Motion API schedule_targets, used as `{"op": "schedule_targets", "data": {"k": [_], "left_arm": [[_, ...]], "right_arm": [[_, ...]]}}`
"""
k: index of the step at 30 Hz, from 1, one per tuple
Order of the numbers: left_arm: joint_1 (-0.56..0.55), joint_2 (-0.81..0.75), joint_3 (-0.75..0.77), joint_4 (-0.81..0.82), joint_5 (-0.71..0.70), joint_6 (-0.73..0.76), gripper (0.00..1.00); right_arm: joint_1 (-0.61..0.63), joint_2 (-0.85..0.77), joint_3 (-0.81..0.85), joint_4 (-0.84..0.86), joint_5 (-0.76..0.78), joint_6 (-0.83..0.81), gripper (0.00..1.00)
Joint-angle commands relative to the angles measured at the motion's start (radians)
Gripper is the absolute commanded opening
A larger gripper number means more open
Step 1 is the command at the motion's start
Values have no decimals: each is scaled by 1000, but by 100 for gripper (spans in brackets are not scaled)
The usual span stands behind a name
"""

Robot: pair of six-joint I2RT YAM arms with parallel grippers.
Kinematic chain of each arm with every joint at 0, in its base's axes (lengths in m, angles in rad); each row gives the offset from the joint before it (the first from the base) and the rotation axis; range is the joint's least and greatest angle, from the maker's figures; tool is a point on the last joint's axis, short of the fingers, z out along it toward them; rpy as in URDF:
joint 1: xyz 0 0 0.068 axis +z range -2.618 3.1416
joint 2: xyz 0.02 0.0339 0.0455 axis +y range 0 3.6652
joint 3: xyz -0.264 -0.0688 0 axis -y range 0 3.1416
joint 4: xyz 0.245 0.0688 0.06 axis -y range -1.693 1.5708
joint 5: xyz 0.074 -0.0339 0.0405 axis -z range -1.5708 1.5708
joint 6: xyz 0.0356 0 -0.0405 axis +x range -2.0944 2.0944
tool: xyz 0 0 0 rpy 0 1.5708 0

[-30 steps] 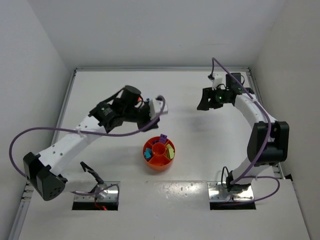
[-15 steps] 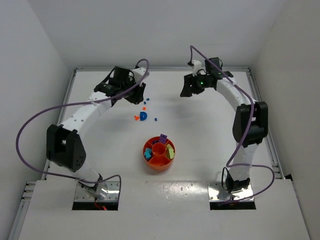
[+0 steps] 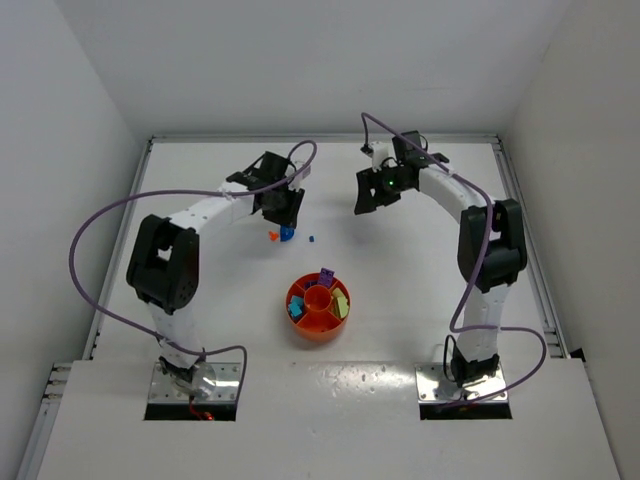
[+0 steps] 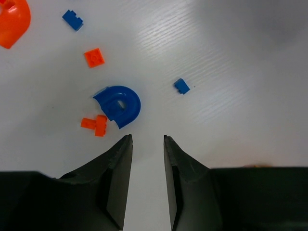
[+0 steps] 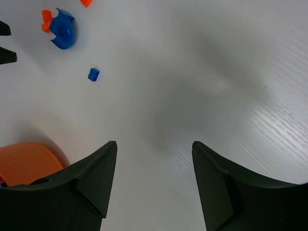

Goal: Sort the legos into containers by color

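left arm (image 3: 215, 208) swung from tray (image 3: 315, 334) out to loose legos (image 4: 94, 57) | I see left jaws narrow, empty, just short of blue arch (image 4: 119, 105) | right jaws wide, empty | pick pending

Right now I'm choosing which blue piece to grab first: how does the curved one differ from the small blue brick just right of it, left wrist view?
The curved blue piece is far larger than the small blue brick. The curved piece is a rounded arch with a hole; the brick is a plain block. An orange piece lies close beside the arch; the brick lies alone. Both are blue.
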Motion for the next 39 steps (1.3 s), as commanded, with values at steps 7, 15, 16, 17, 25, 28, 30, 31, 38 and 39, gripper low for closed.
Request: {"op": "schedule_targets", "data": {"k": [7, 15, 16, 17, 25, 28, 30, 31, 38, 39], "left_arm": [[30, 96, 87, 14, -72, -161, 37], [82, 138, 98, 14, -71, -173, 37], [82, 138, 89, 14, -71, -182, 37], [82, 138, 89, 14, -57, -183, 37], [102, 178, 89, 14, -6, -183, 37], [102, 187, 98, 14, 3, -183, 37], [102, 187, 98, 14, 3, -183, 37], [102, 187, 98, 14, 12, -183, 37], [102, 205, 98, 14, 12, -183, 37], [102, 205, 98, 14, 12, -183, 37]], "right_arm": [[-21, -75, -30, 15, 48, -3, 64], [-21, -84, -30, 15, 66, -3, 64], [-21, -84, -39, 15, 77, -3, 64], [-21, -84, -40, 15, 77, -3, 64], [-21, -84, -49, 15, 86, -3, 64], [-12, -84, -49, 15, 96, -3, 64], [-12, -84, -49, 15, 96, -3, 64], [-12, -84, -49, 15, 96, -3, 64], [-12, -84, -49, 15, 96, -13, 64], [-12, -84, -49, 15, 96, -13, 64]]}}
